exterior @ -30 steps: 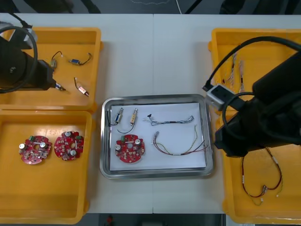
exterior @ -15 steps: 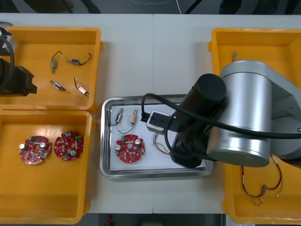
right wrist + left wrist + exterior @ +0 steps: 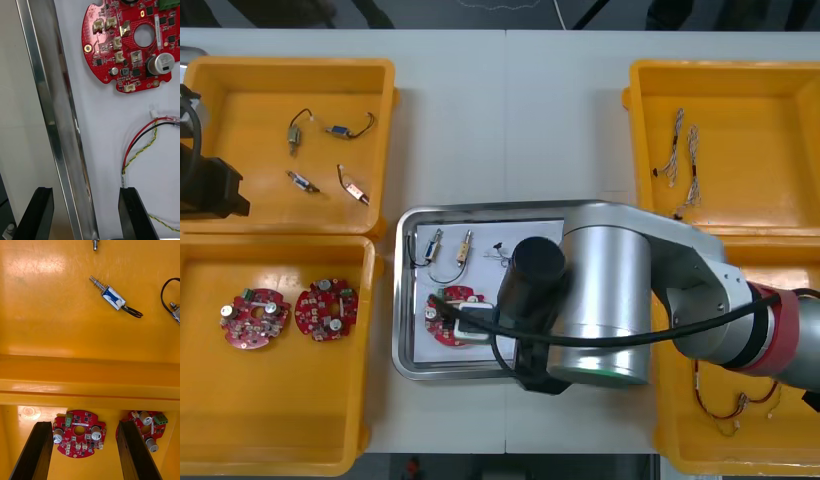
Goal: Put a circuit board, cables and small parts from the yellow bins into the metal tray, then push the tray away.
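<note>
The metal tray (image 3: 406, 300), white inside, lies between the yellow bins. In it are a red circuit board (image 3: 442, 318), two small metal parts (image 3: 436, 243) and a red and yellow cable (image 3: 144, 148). My right arm (image 3: 610, 300) reaches across the tray and hides its right half. The right gripper (image 3: 85, 212) is open and straddles the tray's shiny rim (image 3: 56, 112), one finger outside it and one inside near the cable; the circuit board (image 3: 127, 45) lies beyond. My left gripper (image 3: 86, 452) hangs open over the front of the far left bin.
At the left, the far bin (image 3: 290, 65) holds several small metal parts (image 3: 348, 186) and the near bin (image 3: 280, 450) two boards (image 3: 255, 317). At the right, the far bin (image 3: 720, 75) holds twisted cables (image 3: 680, 150) and the near bin a red cable (image 3: 740, 405). The left arm (image 3: 205, 185) sits at the table's left edge.
My right arm has swung left from the right-hand bins across the tray to its front middle part. The left arm has drawn back toward the left edge.
</note>
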